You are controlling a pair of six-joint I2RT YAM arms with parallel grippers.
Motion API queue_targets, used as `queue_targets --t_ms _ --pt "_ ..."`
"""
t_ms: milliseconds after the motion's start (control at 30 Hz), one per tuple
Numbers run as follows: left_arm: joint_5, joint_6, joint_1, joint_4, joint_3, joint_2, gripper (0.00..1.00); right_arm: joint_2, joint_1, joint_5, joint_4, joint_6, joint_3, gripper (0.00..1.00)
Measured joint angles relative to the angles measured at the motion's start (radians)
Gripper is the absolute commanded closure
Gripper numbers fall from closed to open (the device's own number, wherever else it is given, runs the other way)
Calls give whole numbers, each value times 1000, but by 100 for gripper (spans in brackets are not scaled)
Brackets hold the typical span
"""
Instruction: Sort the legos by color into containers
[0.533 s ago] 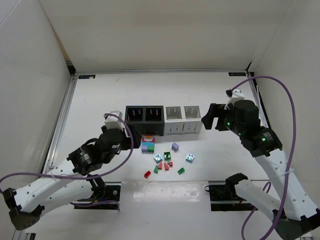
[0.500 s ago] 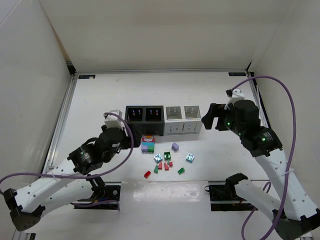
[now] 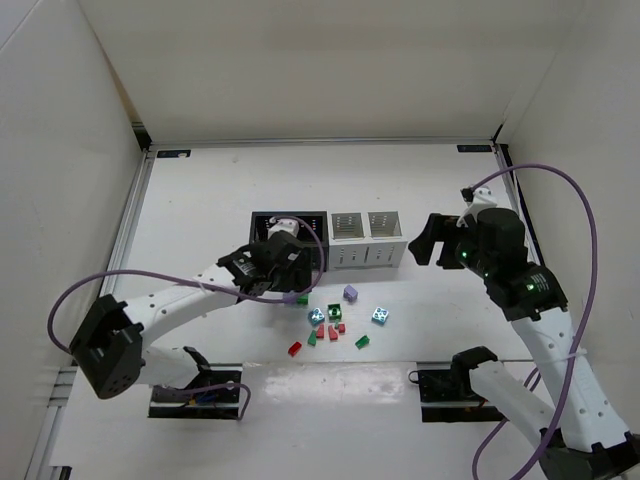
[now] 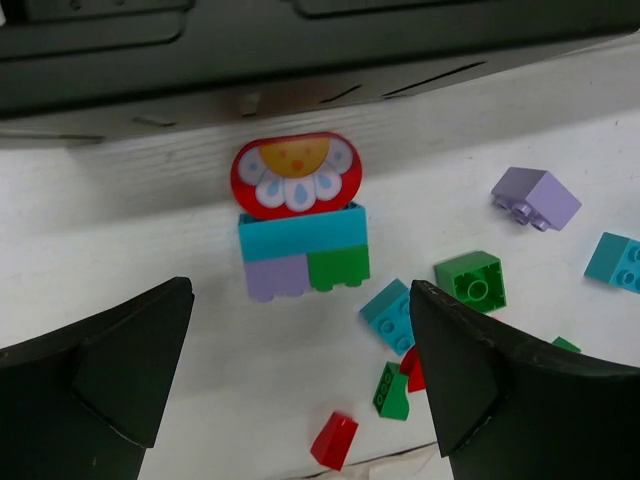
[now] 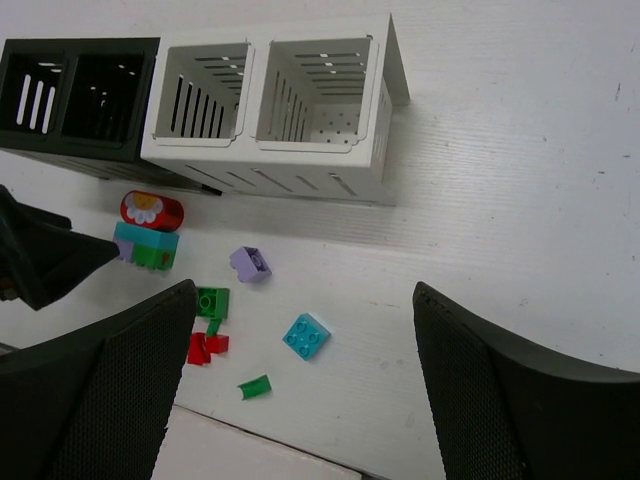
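The white table is carrying black bins and white bins side by side, the left gripper is hovering wide open above a stacked lego block just before the black pair, the right gripper is hanging equally open beside the white pair, and loose legos are lying scattered in front.

On the table, the left pair of bins touches the right pair of bins in one row. Just before the left pair stands a stack of bricks; loose bricks lie scattered nearer and rightward.
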Motion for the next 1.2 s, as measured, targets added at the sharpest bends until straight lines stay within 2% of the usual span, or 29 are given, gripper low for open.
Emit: queue_targets --t_ms 267,433,800,900,1000,1033,1200 --pt "6 38 -10 74 40 122 0 -35 -109 -67 -13 8 -35 10" --pt "-49 13 -22 57 44 192 0 -57 -182 -124 -11 8 -47 10" --pt "-90 -31 -31 66 46 275 0 -56 -193 -176 -8 8 -63 10" --pt "-104 -47 -50 75 47 297 4 -56 -194 -176 -8 8 -63 10" --pt "-119 -67 -76 79 50 323 14 -56 -194 -177 -8 9 -63 10" --pt "-126 -72 -82 79 53 332 19 -56 -194 -177 -8 9 -63 10" --pt "-155 -100 -108 79 60 339 33 -56 -191 -177 -8 8 -63 10"
